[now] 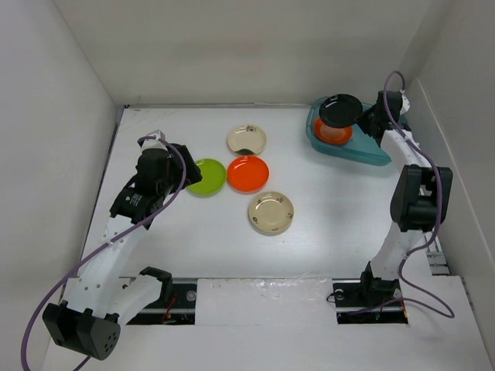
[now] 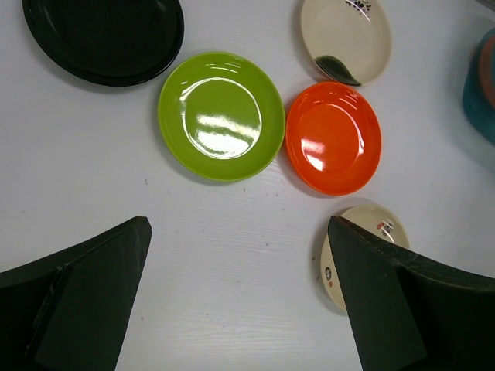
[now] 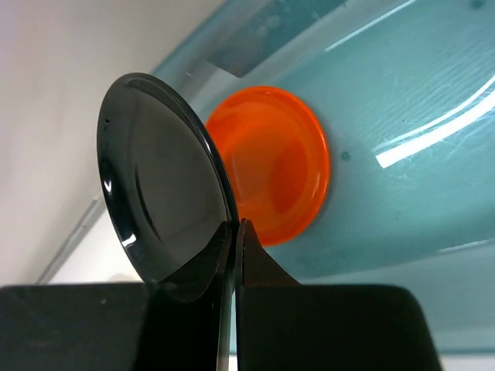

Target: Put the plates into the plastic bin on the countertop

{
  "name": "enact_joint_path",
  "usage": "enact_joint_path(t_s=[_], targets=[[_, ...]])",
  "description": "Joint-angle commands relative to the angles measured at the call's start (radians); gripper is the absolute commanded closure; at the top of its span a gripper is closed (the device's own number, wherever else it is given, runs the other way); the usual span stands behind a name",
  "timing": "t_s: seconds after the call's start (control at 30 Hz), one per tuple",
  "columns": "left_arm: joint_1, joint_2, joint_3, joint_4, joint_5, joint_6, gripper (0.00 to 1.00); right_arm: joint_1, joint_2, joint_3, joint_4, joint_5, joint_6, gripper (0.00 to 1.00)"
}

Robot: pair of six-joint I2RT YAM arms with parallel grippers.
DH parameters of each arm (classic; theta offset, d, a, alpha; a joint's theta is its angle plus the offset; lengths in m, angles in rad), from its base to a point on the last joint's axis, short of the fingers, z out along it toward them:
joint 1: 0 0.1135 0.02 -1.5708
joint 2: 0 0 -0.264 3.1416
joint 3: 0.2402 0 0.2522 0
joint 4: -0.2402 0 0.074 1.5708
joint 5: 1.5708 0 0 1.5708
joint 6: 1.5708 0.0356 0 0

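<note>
As seen from above, on the white counter: plastic bin at the far right, one orange plate inside. Over that, a black plate, its rim gripped in the closed right jaws. Mid-counter, lime plate just beside a second orange plate; far cream plate, near cream plate, another black plate close by. Left jaws wide open, holding nothing. Cream plates' marks too small to read.

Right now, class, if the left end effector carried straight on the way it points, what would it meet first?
Probably the bare countertop just short of the lime green plate; depth is unclear, so it might reach that plate's near rim.
</note>
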Motion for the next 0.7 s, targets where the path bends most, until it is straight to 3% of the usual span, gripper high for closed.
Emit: enact_joint_path(t_s=[0.0,0.27,0.4,0.47,0.67], targets=[[0.007,-0.013,0.001,0.006,-0.014,0.005,0.00,-0.002,0.063,0.116,-0.015,-0.071,-0.028,1.00],[0.007,-0.013,0.001,0.006,-0.014,0.005,0.00,-0.021,0.189,0.225,-0.076,-0.057,-0.039,0.97],[0.007,-0.004,0.001,0.006,-0.014,0.005,0.00,-0.011,0.198,0.234,-0.092,-0.057,-0.048,0.70],[0.007,-0.004,0.001,0.006,-0.014,0.005,0.00,-0.011,0.169,0.199,-0.077,-0.057,-0.048,0.49],[0.007,-0.004,0.001,0.006,-0.014,0.005,0.00,0.051,0.028,0.107,-0.048,-0.046,-0.066,0.28]])
